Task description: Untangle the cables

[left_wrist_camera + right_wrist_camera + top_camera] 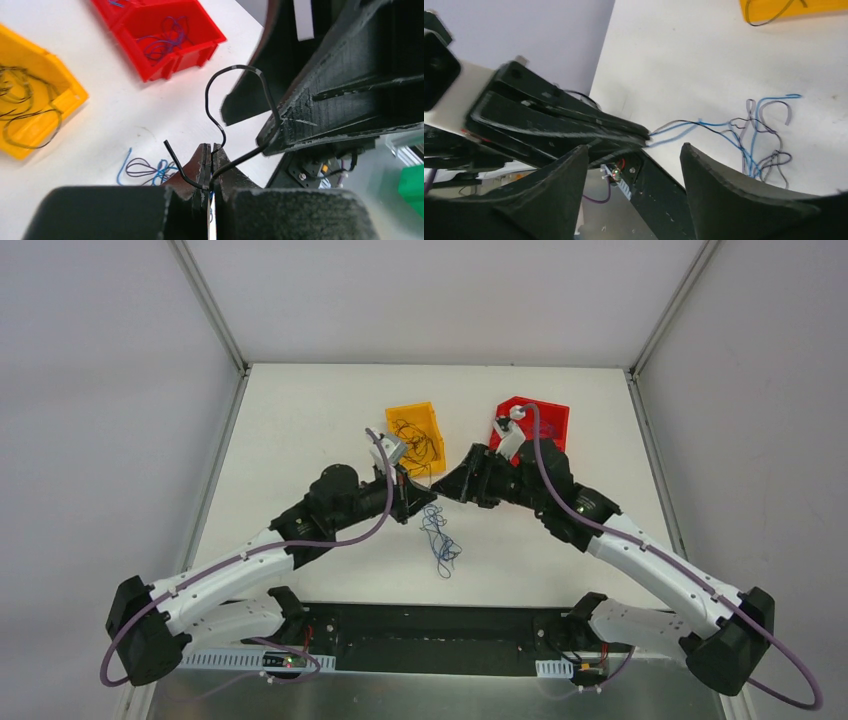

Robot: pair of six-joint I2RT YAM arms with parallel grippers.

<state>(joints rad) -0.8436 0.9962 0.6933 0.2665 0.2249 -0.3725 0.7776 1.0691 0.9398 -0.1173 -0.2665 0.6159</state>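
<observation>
Several cables (440, 545) stretch from left fingers (202, 162) toward near edge.

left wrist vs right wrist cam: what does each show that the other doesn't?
Only left wrist: the red bin with blue wires in it, and the left gripper shut on a black wire that loops upward.
Only right wrist: blue strands running from the left gripper's tip to the tangle.
Both: the yellow bin and that tangle lying on the table.
</observation>
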